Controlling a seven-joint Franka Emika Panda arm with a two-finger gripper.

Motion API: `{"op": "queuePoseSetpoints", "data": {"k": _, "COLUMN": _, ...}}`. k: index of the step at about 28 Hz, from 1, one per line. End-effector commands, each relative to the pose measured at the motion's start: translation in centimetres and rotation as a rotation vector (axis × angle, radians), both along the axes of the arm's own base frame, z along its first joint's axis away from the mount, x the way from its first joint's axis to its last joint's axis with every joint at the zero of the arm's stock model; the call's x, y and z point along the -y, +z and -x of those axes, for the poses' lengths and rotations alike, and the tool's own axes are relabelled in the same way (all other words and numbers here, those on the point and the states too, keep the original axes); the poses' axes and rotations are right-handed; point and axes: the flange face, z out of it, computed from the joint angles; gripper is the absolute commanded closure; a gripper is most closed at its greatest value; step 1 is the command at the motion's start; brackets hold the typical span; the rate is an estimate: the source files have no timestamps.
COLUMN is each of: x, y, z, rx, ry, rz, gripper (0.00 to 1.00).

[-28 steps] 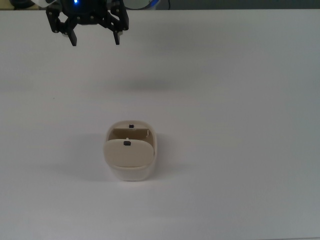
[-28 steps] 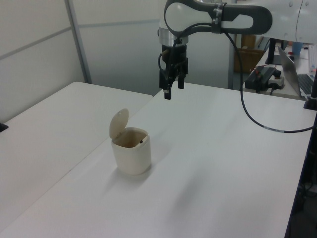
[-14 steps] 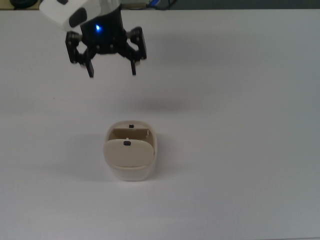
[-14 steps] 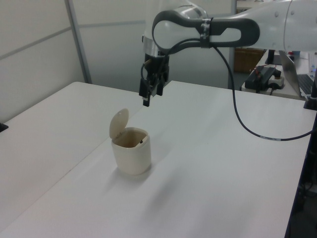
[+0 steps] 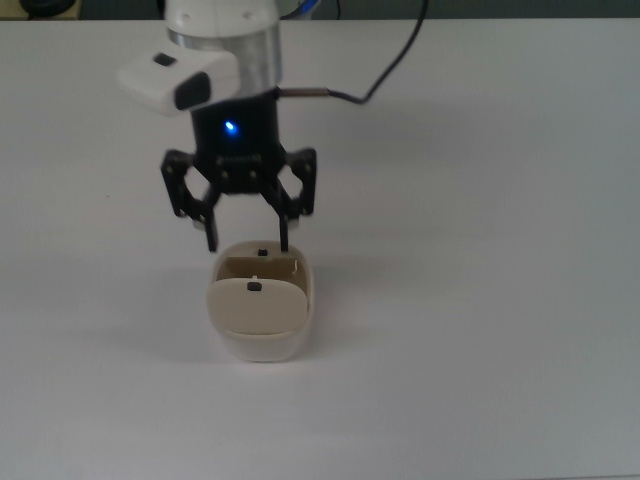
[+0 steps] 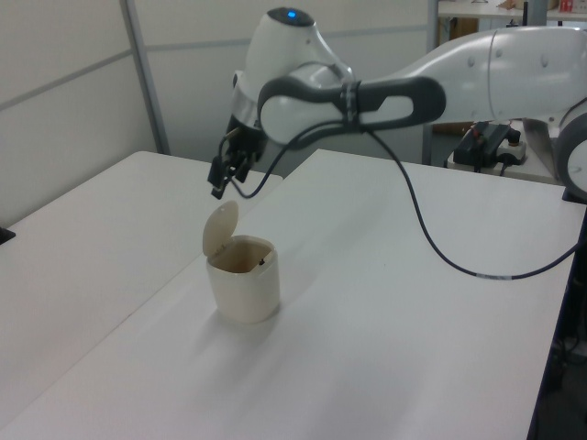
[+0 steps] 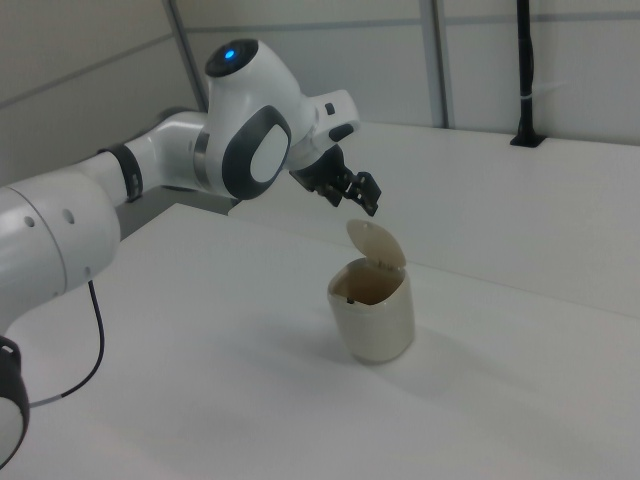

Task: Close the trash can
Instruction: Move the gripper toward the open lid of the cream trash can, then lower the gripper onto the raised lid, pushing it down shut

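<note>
The trash can [image 5: 262, 345] is a small cream-white bin standing on the white table, also seen in the left view [image 6: 246, 291] and the right view [image 7: 375, 320]. Its beige lid [image 6: 221, 229] stands raised on its hinge, so the mouth is open. A small black tab shows on the lid [image 5: 255, 306]. My gripper [image 5: 248, 245] hangs open, its black fingers spread wide. It is just above the lid's upper edge in the left view [image 6: 220, 187] and the right view [image 7: 362, 198], and it holds nothing.
The white table [image 5: 480, 300] spreads around the bin, with a seam [image 6: 165, 293] running along the left view's left. The arm's black cable [image 6: 431, 247] loops above the table. A laptop and gear [image 6: 541, 128] sit beyond the far edge.
My gripper has travelled from the table's far edge toward the trash can and lower, and now hangs over the raised lid. Its fingers stayed open. The trash can has not moved.
</note>
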Motion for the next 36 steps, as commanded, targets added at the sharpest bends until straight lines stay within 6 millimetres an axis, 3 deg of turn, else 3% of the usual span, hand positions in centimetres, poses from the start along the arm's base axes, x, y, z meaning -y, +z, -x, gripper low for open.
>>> {"op": "queuePoseSetpoints", "data": {"k": 1, "x": -2.1, "y": -2.4, "z": -1.6, "rx": 0.072, "ry": -0.078, "rz": 0.024, "gripper": 0.57}}
{"op": "queuePoseSetpoints", "data": {"k": 6, "x": -2.7, "y": -4.0, "z": -2.5, "rx": 0.104, "ry": -0.096, "rz": 0.03, "gripper": 0.79}}
{"op": "queuePoseSetpoints", "data": {"k": 12, "x": -2.6, "y": -4.1, "z": -2.7, "rx": 0.113, "ry": -0.097, "rz": 0.028, "gripper": 0.95}}
{"op": "queuePoseSetpoints", "data": {"k": 22, "x": -1.4, "y": -3.6, "z": -2.4, "rx": 0.104, "ry": -0.092, "rz": 0.048, "gripper": 1.0}}
{"op": "queuePoseSetpoints", "data": {"k": 36, "x": -0.9, "y": -7.0, "z": -1.0, "rx": -0.165, "ry": 0.041, "rz": 0.135, "gripper": 1.0}}
